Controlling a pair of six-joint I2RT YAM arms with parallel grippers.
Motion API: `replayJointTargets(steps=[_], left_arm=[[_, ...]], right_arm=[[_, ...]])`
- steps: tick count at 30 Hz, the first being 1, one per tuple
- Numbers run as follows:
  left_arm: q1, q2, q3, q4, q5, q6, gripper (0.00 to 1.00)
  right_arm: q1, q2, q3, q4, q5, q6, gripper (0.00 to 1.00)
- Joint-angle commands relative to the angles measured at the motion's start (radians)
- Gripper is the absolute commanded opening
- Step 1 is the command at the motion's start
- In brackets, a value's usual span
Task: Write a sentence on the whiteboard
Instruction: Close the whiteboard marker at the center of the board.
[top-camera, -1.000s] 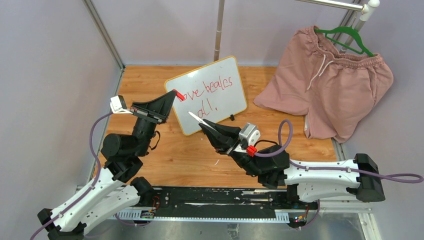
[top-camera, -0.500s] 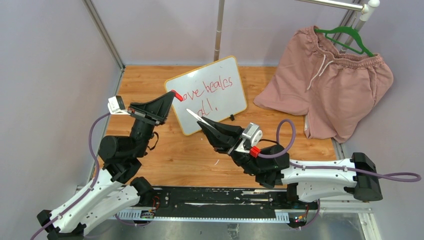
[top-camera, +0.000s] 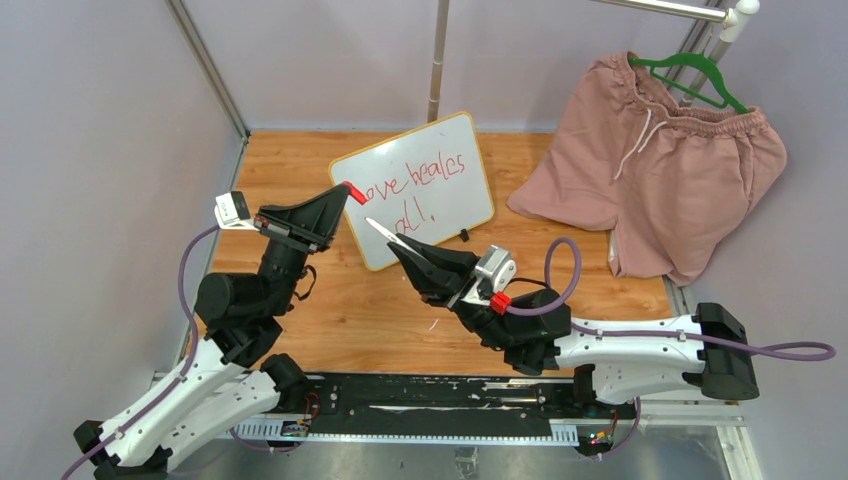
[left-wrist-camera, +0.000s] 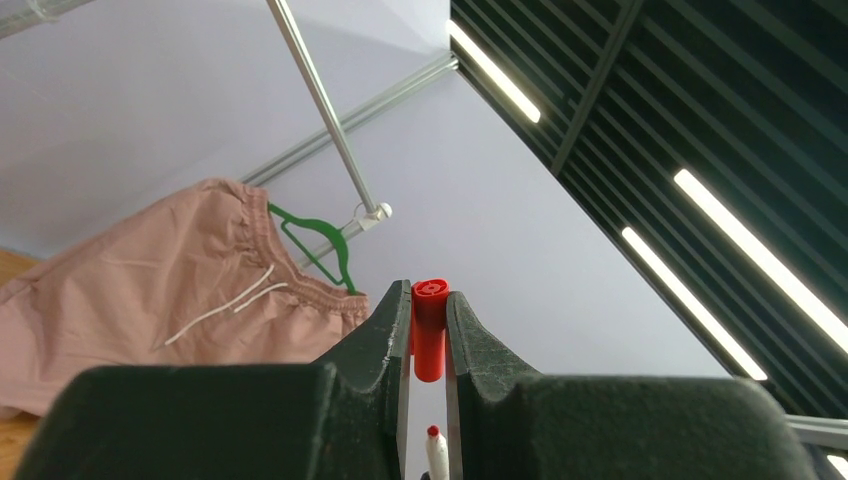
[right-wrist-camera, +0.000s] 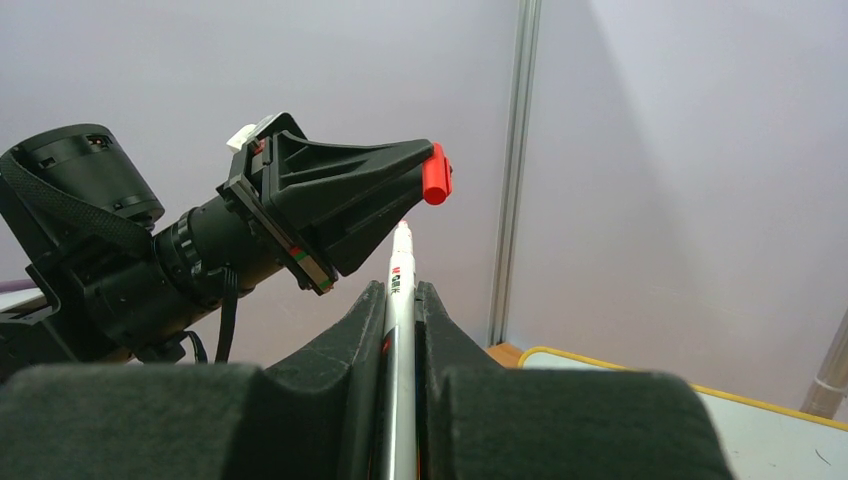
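White marker (top-camera: 383, 232) now nearer red cap (top-camera: 354, 190).

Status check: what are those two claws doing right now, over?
Left gripper shut on cap. Right gripper shut on marker. Sentence on whiteboard. Shorts off to side.

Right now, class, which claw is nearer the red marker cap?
Left. The left claw grips the cap; the right claw, holding the marker, is apart, tip aimed toward it.
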Motion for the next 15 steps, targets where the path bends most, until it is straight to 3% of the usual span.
replayJointTargets(steps=[1,15], left_arm=[[0.004,-0.014,0.021,0.030,0.010,-0.010,0.00],[0.003,-0.013,0.012,0.031,0.033,-0.037,0.00]], right_arm=[[0.000,-0.001,0.024,0.094,0.013,-0.006,0.00],[-0.001,0.006,0.022,0.117,0.025,-0.019,0.00]])
